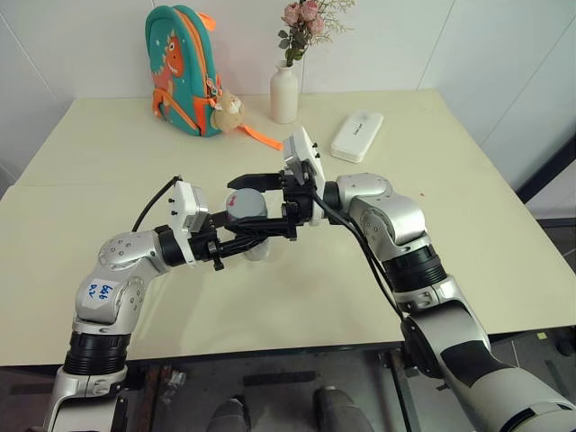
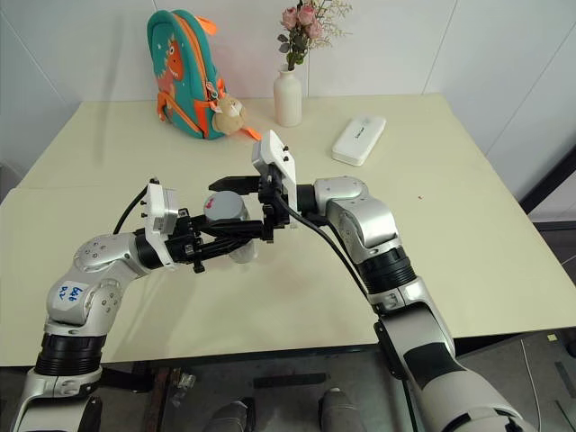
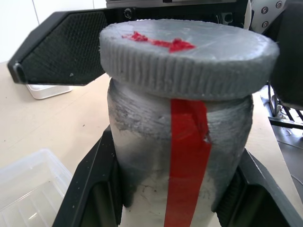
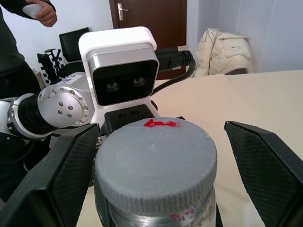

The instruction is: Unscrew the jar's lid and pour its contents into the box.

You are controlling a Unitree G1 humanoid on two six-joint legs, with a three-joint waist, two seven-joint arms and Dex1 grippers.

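Jar [image 3: 180,156] clamped in left end effector [image 1: 241,241], right end effector [image 4: 156,156] straddling lid [image 4: 155,158]

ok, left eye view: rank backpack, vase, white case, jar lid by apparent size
1. backpack
2. vase and white case: look alike, no ranking
3. lid, though it sits nearer the camera

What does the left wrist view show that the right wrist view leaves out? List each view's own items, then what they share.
Left wrist view alone: the red stripe down the jar wall, the clear box on the table, and the left tool's fingers clamped on the jar's sides.

Right wrist view alone: the camera housing on the left wrist, a person standing behind it, a dark door and a white jacket on a chair.

Both: the grey lid with its red mark, sitting on the jar, with the right tool's fingers standing open either side of it.
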